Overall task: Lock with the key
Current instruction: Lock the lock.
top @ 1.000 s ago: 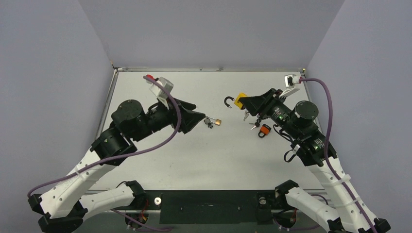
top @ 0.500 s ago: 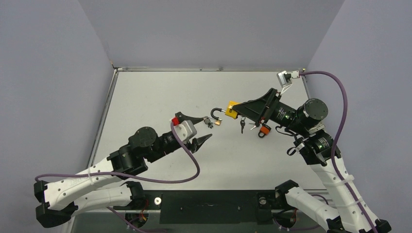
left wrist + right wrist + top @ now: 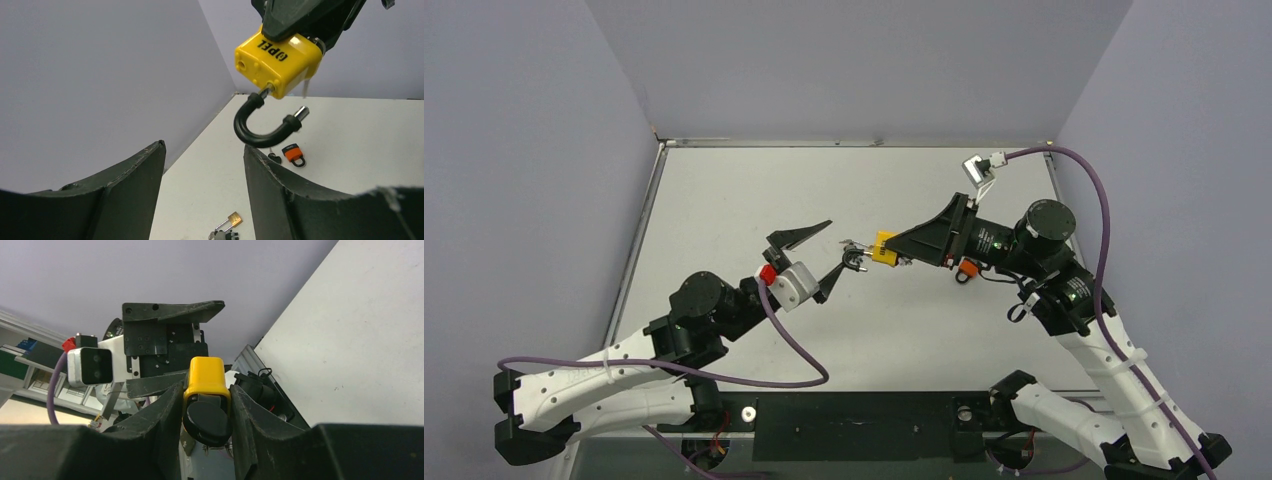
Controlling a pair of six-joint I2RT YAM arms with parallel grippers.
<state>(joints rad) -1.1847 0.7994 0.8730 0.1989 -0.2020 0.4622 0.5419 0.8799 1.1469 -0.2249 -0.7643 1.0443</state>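
Right pincer: clamped on the body of the yellow padlock, which it holds in the air above the surface. The shackle is open, with one leg in the body and the free leg swung clear of its hole.

The key: its black head shows at the base of the padlock, between the right pincer's fingers. It is judged to be seated in the keyway. It faces back toward the right wrist.

Left pincer: fingers wide apart, holding nothing, aimed at the padlock. In the left wrist view the shackle hangs just ahead of and above the gap between the fingers, touching neither.

Governing relation: the padlock's long axis runs key, body, shackle along the line between the two pincers, with the shackle end toward the left arm. The left arm is nearer the shackle, and the key end is boxed in by the right fingers. Judgement: the free leg must be swung over its hole before it can be pressed home.

Lying on the surface below: a brass padlock and an orange padlock.
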